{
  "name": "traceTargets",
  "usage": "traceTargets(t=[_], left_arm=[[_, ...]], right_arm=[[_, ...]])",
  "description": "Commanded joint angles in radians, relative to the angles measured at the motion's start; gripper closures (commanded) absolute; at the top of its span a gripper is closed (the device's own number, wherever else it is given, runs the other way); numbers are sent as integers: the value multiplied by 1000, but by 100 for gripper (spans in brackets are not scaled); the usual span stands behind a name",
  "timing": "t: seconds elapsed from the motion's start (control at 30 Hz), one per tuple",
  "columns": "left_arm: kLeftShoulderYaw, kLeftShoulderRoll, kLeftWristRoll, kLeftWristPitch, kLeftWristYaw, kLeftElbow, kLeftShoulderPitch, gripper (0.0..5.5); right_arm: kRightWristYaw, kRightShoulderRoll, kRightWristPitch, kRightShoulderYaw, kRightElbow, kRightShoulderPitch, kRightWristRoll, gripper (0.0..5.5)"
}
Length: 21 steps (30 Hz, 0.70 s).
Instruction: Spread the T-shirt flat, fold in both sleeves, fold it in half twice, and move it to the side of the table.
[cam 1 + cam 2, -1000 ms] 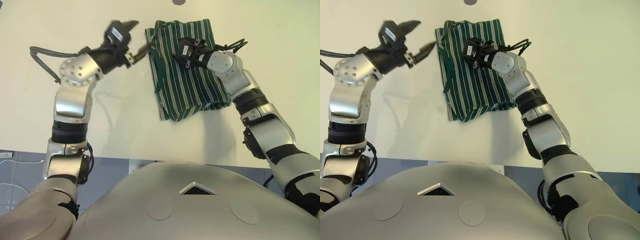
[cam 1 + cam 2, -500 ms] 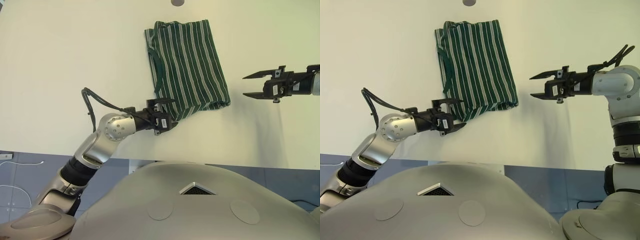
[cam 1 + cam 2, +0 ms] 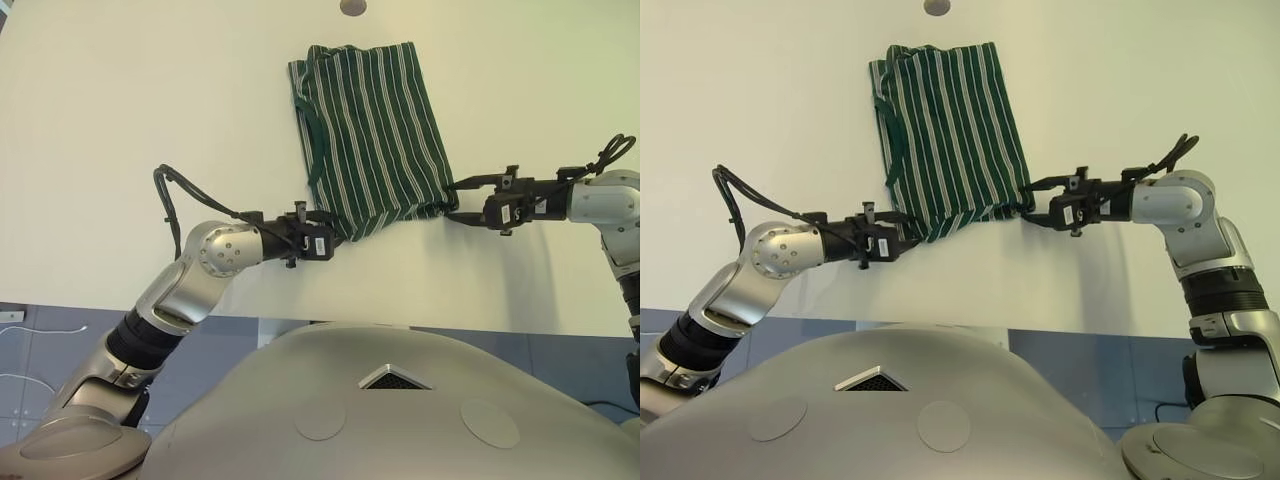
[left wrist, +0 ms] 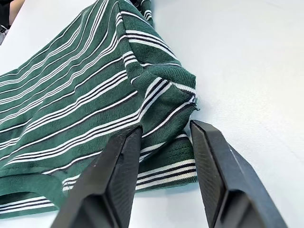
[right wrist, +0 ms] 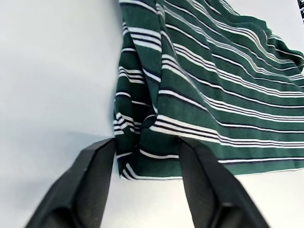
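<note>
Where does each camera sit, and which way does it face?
Left eye view: on the head, facing forward and down at table and shirt; both arms show.
Right eye view: beside it; same scene.
Left wrist view: on that wrist, facing past the left gripper to a near shirt corner.
Right wrist view: likewise, right gripper, the other near corner.
All four share the shirt.
</note>
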State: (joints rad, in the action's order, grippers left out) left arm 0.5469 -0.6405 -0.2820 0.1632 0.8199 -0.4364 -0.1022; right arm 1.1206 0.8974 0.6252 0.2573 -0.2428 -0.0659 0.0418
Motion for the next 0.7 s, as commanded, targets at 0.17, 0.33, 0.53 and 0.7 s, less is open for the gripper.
traceTargets(t=[0.17,0.33,0.53,0.7], left_arm=[[9,-26,-26,13,23,147,33,506],[-2,-43,14,-12,52,164,37,550],[-196,-134,523,191,303,-78,16,550],[-389,-225,877,392,411,-164,93,550]], right_arm=[[21,11,-72,58,-17,18,52,475],[52,-1,-115,75,-11,-6,8,550],[316,152,-518,44,343,44,-358,550],[481,253,-866,-25,480,-93,-617,550]])
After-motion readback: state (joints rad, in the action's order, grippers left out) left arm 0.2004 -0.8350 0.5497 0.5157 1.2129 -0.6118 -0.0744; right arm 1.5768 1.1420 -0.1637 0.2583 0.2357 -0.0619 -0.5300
